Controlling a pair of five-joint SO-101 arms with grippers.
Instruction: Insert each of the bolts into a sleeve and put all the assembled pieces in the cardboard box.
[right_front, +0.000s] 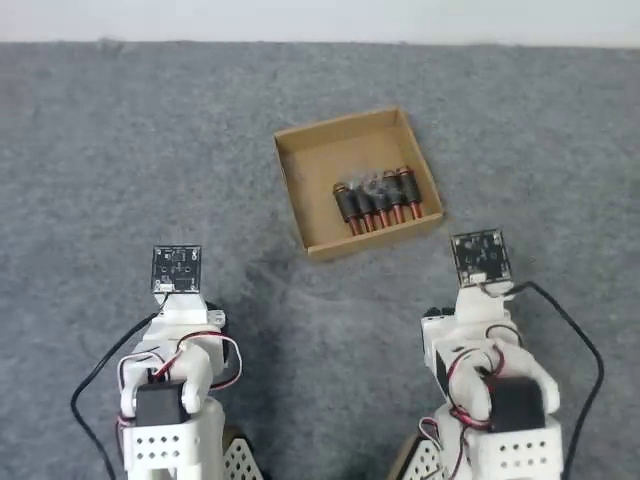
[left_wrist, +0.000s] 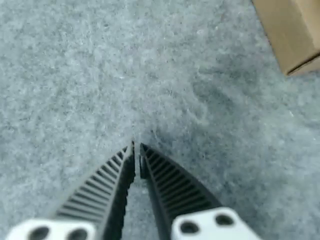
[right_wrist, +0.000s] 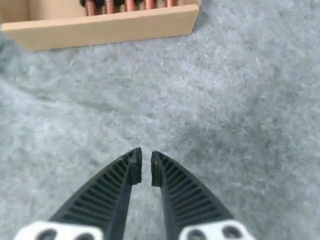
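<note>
Toward far edge of table (right_front: 100, 150), cardboard box (right_front: 318, 185) holds assembled pieces (right_front: 378, 203): likely rigid, light, roll-prone; pinch across sleeve. Near edge: left gripper (left_wrist: 137, 150), right gripper (right_wrist: 145, 160), fingers nearly together, empty

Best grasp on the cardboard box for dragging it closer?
Pinch the cardboard box by its left wall from above, one finger inside, one outside: open top, thin upright walls, and the assembled pieces crowd the near right corner, leaving that wall free.
</note>
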